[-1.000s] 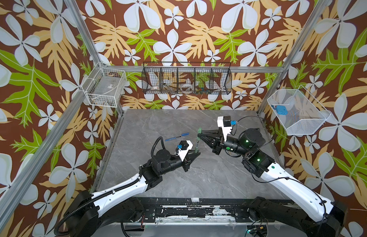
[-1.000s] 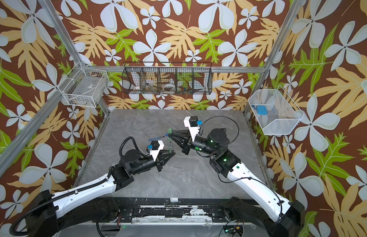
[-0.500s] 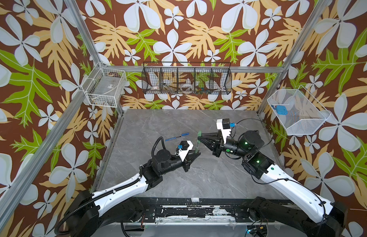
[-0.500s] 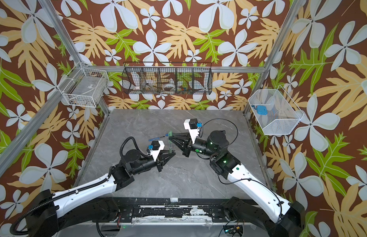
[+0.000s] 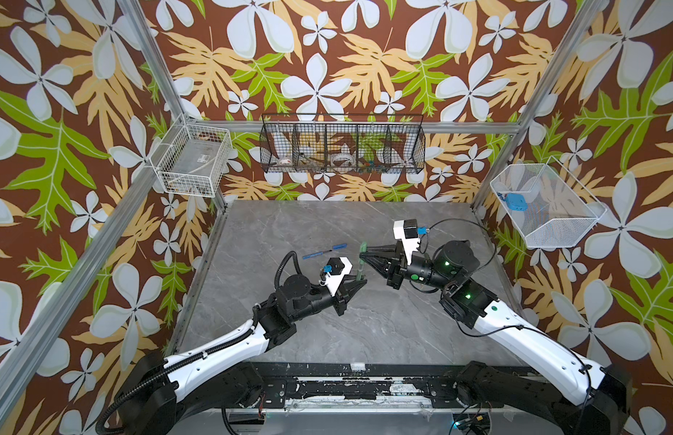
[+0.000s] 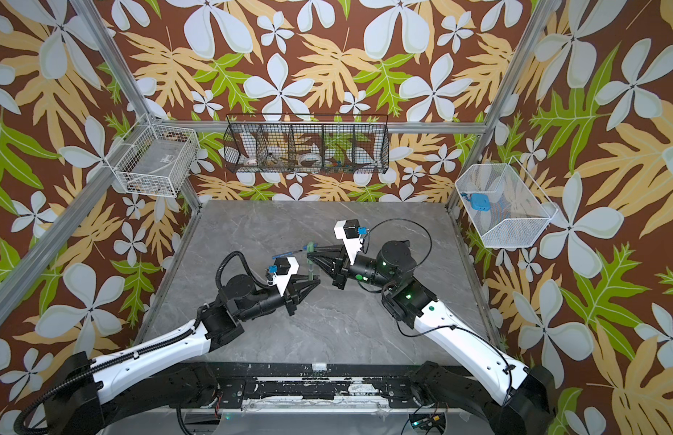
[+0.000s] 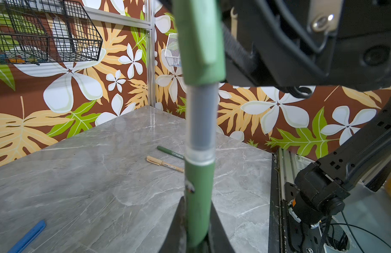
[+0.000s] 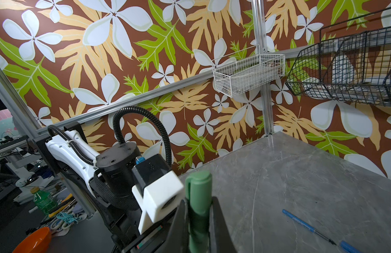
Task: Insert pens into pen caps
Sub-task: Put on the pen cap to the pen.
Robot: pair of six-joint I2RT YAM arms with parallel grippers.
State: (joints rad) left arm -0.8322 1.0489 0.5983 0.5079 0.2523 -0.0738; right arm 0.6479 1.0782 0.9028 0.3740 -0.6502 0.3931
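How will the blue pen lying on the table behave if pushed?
Probably rolls: the blue pen is a slim round barrel on the smooth table. Likely stiff and light, being thin and straight. Its uncapped tip may snag.

left gripper (image 5: 359,282) clamped on the green pen (image 5: 361,270), low on its barrel; left arm reaches in from the pen's left. right gripper (image 5: 363,256) pinches the green cap (image 5: 362,247) at the pen's far end (jaws nearly together), elbow bent, wrist pointing at the pen.

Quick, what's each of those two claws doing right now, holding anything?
Left gripper: shut on the green pen.
Right gripper: shut on the green cap.
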